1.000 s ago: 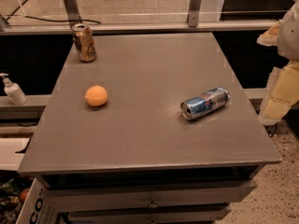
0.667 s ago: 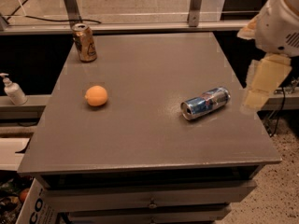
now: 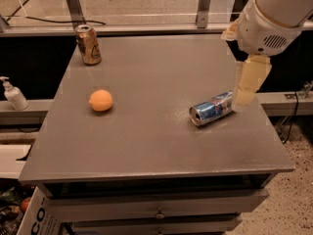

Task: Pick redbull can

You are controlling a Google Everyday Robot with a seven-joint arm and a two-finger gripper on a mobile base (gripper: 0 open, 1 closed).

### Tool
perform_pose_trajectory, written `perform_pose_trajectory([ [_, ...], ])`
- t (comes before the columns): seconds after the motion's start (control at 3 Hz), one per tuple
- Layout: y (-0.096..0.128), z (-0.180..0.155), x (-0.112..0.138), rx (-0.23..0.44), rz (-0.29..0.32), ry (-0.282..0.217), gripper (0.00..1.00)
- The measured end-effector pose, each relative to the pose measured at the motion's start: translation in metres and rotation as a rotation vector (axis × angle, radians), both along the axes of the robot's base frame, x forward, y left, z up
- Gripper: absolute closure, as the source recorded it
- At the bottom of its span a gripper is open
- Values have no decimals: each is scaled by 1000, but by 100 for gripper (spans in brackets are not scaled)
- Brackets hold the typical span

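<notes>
The redbull can (image 3: 211, 108) is slim, blue and silver, and lies on its side on the right part of the grey table (image 3: 146, 146), its open silver top facing front-left. My gripper (image 3: 243, 101) hangs down from the white arm at the upper right. Its cream tip is well above the can's right, far end, not touching it. Nothing is seen held in it.
An orange fruit (image 3: 100, 100) lies on the table's left half. A gold-brown can (image 3: 88, 44) stands upright at the back left corner. A white pump bottle (image 3: 13, 94) stands on a ledge left of the table. Drawers sit below the tabletop, and the table's right edge is near the can.
The arm has swung in from the right edge of view, leftward over the table. The gripper now hangs above the redbull can's right end. The can, orange and gold-brown can have not moved.
</notes>
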State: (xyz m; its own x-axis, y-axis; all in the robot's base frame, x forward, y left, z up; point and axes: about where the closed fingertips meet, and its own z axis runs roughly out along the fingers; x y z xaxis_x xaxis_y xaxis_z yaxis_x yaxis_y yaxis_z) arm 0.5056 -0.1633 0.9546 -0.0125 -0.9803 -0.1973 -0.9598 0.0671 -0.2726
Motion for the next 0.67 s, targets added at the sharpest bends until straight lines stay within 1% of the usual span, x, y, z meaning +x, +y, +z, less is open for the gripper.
perform_pose_trajectory([
  [0.67,-20,-30,8,-18,64,13,0],
])
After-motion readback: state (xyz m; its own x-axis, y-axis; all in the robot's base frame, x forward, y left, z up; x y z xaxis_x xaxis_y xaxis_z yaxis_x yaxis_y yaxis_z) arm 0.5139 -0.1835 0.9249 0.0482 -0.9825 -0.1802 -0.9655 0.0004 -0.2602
